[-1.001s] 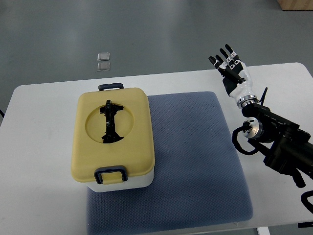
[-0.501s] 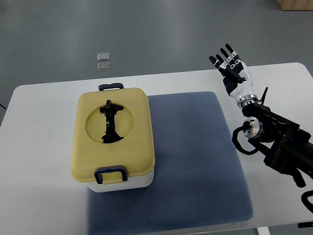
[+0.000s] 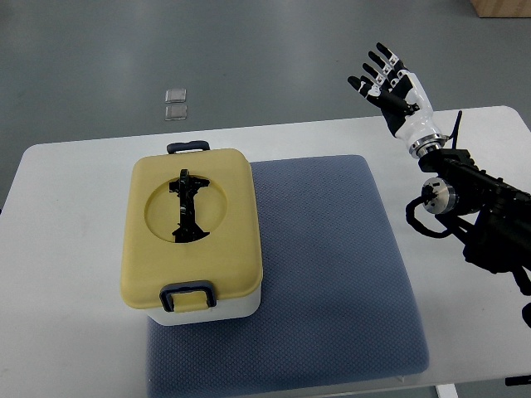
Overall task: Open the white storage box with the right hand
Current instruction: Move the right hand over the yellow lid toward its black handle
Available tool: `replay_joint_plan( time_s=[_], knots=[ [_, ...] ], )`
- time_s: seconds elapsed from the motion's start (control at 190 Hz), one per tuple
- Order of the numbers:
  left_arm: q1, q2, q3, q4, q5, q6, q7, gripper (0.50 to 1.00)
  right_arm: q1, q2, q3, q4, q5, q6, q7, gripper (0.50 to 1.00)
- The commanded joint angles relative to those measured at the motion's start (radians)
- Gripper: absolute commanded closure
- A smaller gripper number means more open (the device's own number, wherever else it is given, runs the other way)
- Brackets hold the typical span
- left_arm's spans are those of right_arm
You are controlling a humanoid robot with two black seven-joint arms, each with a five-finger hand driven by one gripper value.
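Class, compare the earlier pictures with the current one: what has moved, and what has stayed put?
The right hand has moved toward the far edge of the table, fingers spread, holding nothing. The storage box stays shut on the blue mat, its near clasp down.

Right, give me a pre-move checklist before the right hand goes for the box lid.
1. Right hand empty, fingers spread: ok.
2. Right hand at the storage box: not ok, it is raised past the table's far edge, well apart from the box.
3. Yellow lid shut: ok.
4. Near latch down: ok. Far latch: cannot tell.
5. Box resting on blue mat: ok.
6. Left hand clear: not in view.
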Motion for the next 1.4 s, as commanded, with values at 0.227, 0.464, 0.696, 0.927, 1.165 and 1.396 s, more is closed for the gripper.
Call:
replay_joint_plan(
  time_s=[0.227,0.464,0.696,0.927,1.165,1.396],
  knots=[
    [0.000,0.000,0.000,0.000,-0.001,0.000,0.000,0.500,0.202,-0.097,-0.009,0.065,-0.557,0.114,0.000,0.572],
    [0.000,0.000,0.000,0.001,-0.001,0.000,0.000,0.500,0.357,-0.119,-0.110,0.220,-0.885,0.214,0.000,0.572],
    [0.000,0.000,0.000,0.000,-0.001,0.000,0.000,0.500,0.535,-0.082,-0.268,0.320,-1.129,0.251,0.000,0.572],
    [0.000,0.000,0.000,0.000,-0.001,0.000,0.000,0.500,0.690,-0.027,-0.365,0.350,-1.237,0.304,0.000,0.572],
    [0.000,0.000,0.000,0.000,-0.001,0.000,0.000,0.500,0.720,0.010,-0.417,0.354,-1.275,0.367,0.000,0.579],
    [0.000,0.000,0.000,0.000,0.001,0.000,0.000,0.500,0.702,0.019,-0.435,0.412,-1.281,0.375,0.000,0.601]
  ],
)
